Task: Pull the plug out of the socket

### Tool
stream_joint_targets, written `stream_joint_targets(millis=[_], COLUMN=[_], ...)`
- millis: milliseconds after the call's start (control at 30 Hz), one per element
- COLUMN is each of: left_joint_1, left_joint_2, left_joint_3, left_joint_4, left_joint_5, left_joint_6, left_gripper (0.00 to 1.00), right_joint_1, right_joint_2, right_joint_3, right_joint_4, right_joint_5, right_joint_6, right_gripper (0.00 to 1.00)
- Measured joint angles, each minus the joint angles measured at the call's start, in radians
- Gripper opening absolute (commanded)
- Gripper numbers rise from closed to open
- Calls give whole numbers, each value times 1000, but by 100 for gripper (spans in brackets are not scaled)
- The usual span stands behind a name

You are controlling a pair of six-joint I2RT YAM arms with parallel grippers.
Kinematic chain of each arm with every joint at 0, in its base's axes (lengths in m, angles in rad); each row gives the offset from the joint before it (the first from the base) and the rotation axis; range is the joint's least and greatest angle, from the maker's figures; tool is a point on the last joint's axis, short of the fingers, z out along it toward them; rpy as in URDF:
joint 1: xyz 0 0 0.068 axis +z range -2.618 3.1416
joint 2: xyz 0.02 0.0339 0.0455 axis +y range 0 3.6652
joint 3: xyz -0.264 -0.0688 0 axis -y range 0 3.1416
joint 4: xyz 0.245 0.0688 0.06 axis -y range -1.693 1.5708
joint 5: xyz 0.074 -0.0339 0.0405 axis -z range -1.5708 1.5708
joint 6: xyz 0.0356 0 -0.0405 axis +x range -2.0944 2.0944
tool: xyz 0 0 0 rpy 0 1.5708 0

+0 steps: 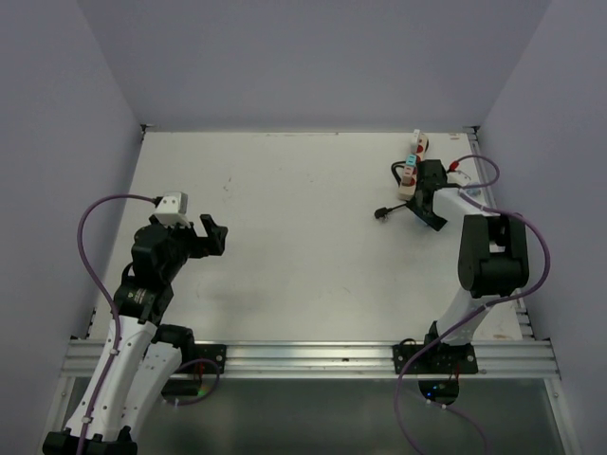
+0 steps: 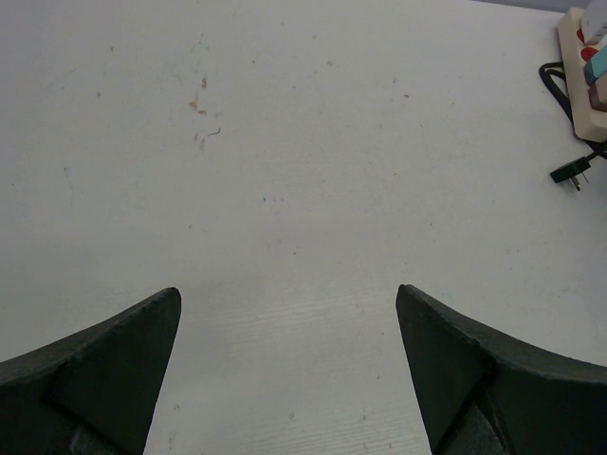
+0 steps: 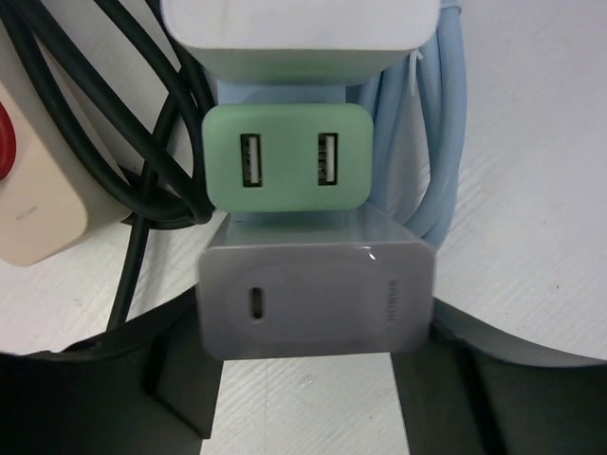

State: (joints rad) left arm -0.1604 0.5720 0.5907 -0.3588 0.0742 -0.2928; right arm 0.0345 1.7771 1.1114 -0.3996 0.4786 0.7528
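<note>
Straddling plug (image 3: 313, 284) w/ R gripper (image 3: 315, 332), lined up for straight pull; can't tell if clamped. L gripper (image 2: 286, 294) released, idle.

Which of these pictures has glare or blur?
Top view: even, soft light across the white table, faint shadows. Left wrist view: the black left pincer looks soft-edged. Right wrist view: a small glint on the grey square charger plug; the right pincer sits in shadow.

plug (image 3: 313, 299): grey, one port, seated | socket strip (image 3: 275, 93): pale blue, flat
</note>
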Motion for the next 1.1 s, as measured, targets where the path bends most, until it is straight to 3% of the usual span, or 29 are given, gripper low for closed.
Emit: stream_joint_targets(millis=[367, 733, 1100], left_joint_1=[0, 0, 0], left_joint_2=[3, 7, 15], left_joint_3=[0, 0, 0], left_joint_4=[1, 1, -2], left_joint_5=[0, -4, -26], left_joint_6=[0, 0, 0], left_gripper=[99, 100, 100], right_joint_1=[-14, -16, 201], right_joint_2=[-41, -314, -525], right_joint_3=[-51, -279, -433], right_joint_4=[26, -26, -123], right_joint_5=[-27, -140, -161], right_joint_6=[5, -33, -12], right_gripper=[15, 4, 0])
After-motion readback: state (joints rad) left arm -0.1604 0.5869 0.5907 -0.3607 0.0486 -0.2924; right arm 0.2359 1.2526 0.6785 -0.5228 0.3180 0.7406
